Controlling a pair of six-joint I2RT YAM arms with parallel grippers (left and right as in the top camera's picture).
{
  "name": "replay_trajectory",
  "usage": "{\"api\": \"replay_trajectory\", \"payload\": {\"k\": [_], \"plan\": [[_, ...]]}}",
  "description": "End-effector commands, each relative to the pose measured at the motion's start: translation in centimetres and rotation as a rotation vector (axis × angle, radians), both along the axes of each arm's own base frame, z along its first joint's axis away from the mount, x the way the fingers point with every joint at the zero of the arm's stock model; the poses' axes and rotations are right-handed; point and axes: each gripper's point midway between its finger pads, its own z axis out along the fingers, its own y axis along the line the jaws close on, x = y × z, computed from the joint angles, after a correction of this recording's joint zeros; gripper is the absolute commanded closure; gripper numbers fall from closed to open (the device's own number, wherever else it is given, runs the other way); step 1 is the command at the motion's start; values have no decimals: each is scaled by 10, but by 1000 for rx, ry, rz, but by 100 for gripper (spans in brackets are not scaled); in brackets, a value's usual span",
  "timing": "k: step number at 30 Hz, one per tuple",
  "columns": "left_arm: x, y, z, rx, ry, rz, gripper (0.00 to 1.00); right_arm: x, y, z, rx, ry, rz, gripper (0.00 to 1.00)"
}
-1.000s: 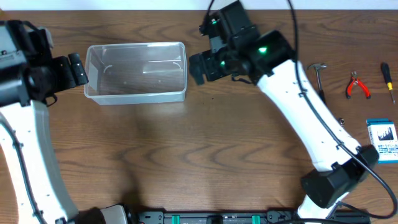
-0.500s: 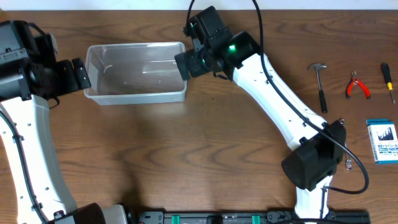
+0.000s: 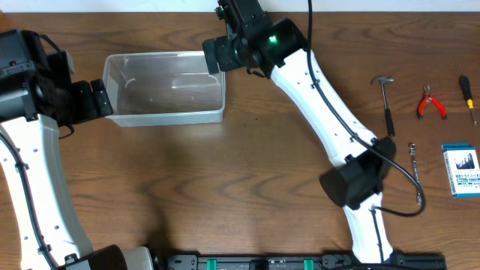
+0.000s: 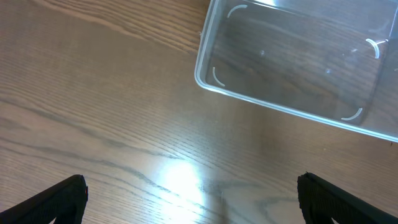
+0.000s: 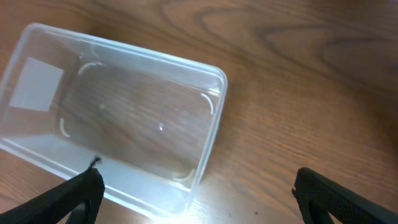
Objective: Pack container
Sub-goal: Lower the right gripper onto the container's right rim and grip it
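**A:** Clear plastic, the container [image 3: 165, 88]. It sits in the upper left of the overhead frame, on the wooden table [image 3: 225, 187]?

**B:** Yes, upright, rim up. The left gripper [image 4: 191, 180] hangs just beside its left short wall. Whether it touches, I cannot tell.

**A:** Its fingers?

**B:** Spread wide apart, gripping nothing.

**A:** And the right gripper [image 5: 196, 177]?

**B:** At the container's upper right corner, fingers likewise wide apart, nothing held.

**A:** Tools?

**B:** Far right of the frame: hammer [image 3: 385, 97], pliers [image 3: 431, 103], screwdriver [image 3: 468, 97]. A blue-and-white box [image 3: 460, 170] lies below them, all well apart from the container.
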Motion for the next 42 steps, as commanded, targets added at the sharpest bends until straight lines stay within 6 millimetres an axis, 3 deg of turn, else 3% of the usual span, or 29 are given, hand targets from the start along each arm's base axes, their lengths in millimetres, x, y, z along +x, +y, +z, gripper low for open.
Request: {"api": "replay_trajectory", "payload": {"k": [1,10,17,23,28,36,42], "plan": [[-1,-1,3,-12,-12,13,2,13,-10,-4,5,25,-65,3],[-1,-1,3,-22,-15,37,2,12,-12,-36,-9,122,-63,3],[-1,-1,3,-23,-15,37,2,16,-20,-47,-61,116,-124,1],[-1,-1,3,-22,-15,36,2,8,-18,-76,-116,179,-115,1],[-1,-1,3,-22,-15,36,2,3,-10,-94,-134,209,-97,1],[-1,-1,3,-22,-14,36,2,-5,18,-96,-118,184,28,1],[-1,-1,3,-22,-14,36,2,-9,20,-111,-154,201,28,1]]}}
